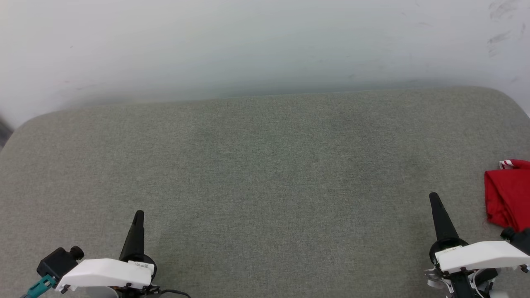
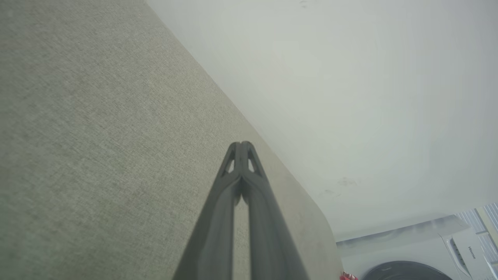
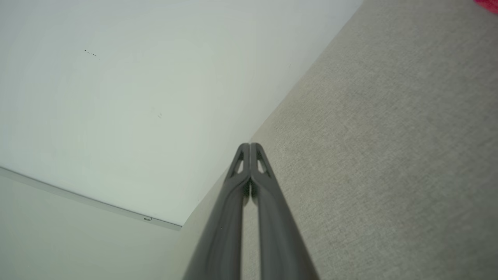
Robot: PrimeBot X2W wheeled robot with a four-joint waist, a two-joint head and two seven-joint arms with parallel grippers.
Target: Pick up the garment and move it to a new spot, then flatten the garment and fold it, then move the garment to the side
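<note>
Head view showed the garment (image 1: 507, 194) lying folded in a red bundle on the grey bench (image 1: 265, 165), far over on the robot's right and cut off by the picture's edge. The right fingers (image 1: 435, 205) were pressed together and empty, with the bundle near them on their right. The left fingers (image 1: 138, 223), also together and empty, were well apart from it, so the right arm looked better placed to reach

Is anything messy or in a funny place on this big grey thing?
Not really. The red garment lies folded at the right edge of the grey fabric surface, not spread flat, with a bit of striped trim poking out at its top. The right gripper is shut and empty beside it. Nothing else stands out.
</note>
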